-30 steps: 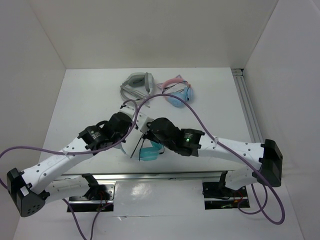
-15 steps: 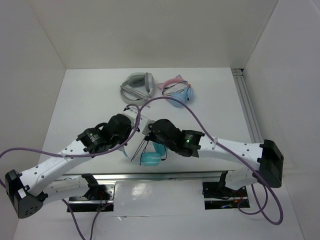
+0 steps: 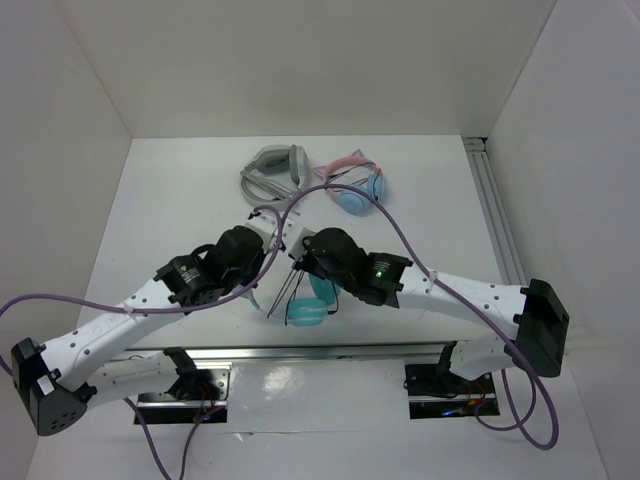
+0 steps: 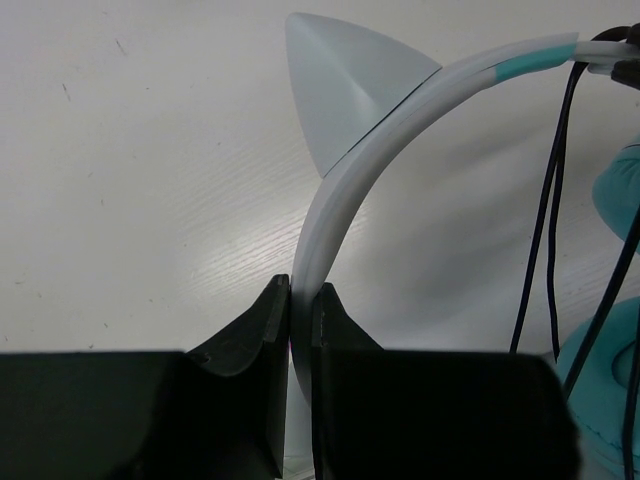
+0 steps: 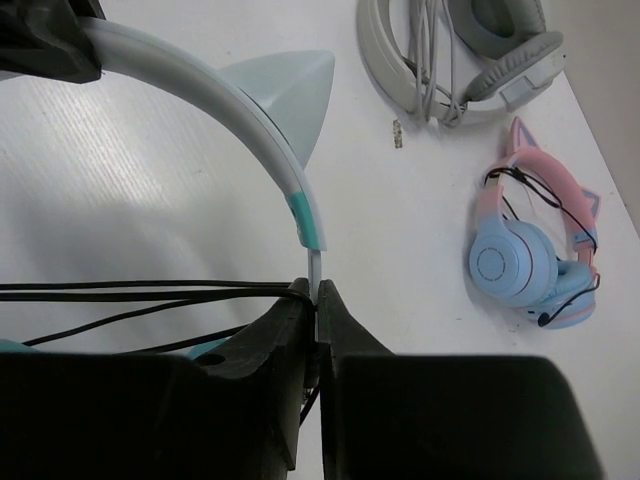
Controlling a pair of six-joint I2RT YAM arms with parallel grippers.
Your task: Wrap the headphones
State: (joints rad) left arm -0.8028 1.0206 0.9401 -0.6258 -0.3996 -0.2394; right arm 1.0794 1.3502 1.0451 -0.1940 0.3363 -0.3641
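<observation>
The teal headphones (image 3: 305, 308) are held above the table between both arms. Their pale headband (image 4: 345, 180) with a cat ear (image 4: 345, 85) runs into my left gripper (image 4: 301, 295), which is shut on the band. My right gripper (image 5: 316, 295) is shut on the thin slider end of the same headband (image 5: 200, 85), just below its teal tip. The black cable (image 5: 150, 292) runs in several strands across the right fingers and past the teal ear cup (image 4: 620, 195). In the top view the left gripper (image 3: 268, 262) and right gripper (image 3: 303, 262) sit close together.
Grey headphones (image 3: 272, 170) lie at the back of the table, also in the right wrist view (image 5: 470, 55). Pink-banded light-blue headphones (image 3: 355, 188) lie to their right (image 5: 530, 250). A metal rail (image 3: 495, 210) runs along the right edge. White walls enclose the table.
The teal ear cup still hangs between the arms, and the right wrist has shifted slightly right and back. Both grippers have stayed shut on the headband.
</observation>
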